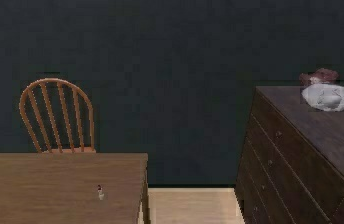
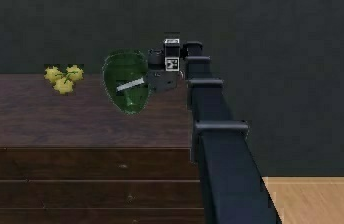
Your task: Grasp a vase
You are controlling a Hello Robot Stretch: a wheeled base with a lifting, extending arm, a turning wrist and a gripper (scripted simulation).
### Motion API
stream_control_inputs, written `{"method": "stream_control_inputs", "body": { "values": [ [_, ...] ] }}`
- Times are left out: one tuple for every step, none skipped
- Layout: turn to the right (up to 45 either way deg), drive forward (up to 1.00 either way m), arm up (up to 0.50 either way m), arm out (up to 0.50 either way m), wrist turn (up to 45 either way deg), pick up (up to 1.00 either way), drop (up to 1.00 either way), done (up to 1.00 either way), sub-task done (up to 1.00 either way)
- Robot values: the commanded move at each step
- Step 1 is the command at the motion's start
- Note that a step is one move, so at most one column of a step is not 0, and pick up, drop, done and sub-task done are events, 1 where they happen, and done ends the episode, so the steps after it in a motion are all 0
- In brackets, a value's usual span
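In the arm side view a green, rounded vase [image 2: 117, 68] is over the top of a dark wooden dresser [image 2: 50, 125]. The dark arm bar rises from the bottom edge, and the gripper [image 2: 132, 90] reaches left from its end across the vase's body. A pale finger [image 2: 130, 88] lies slantwise against the green. With the vase and dresser top right behind the gripper, I cannot tell whether it holds anything, or whether the vase rests on the wood.
A small yellow cluster [image 2: 64, 78] lies on the dresser left of the vase. The forward view has the dresser [image 1: 300, 150] at the right with a pale round object [image 1: 326, 93] on it. At the left are a wooden chair [image 1: 57, 115] and a table [image 1: 50, 180] bearing a tiny object [image 1: 102, 192].
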Motion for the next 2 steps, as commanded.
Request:
{"method": "stream_control_inputs", "body": {
  "values": [
    [0.0, 0.00, 0.00, 0.00, 0.0, 1.00, 0.00, 0.00, 0.00],
    [0.0, 0.00, 0.00, 0.00, 0.0, 0.00, 0.00, 1.00, 0.00]
  ]
}}
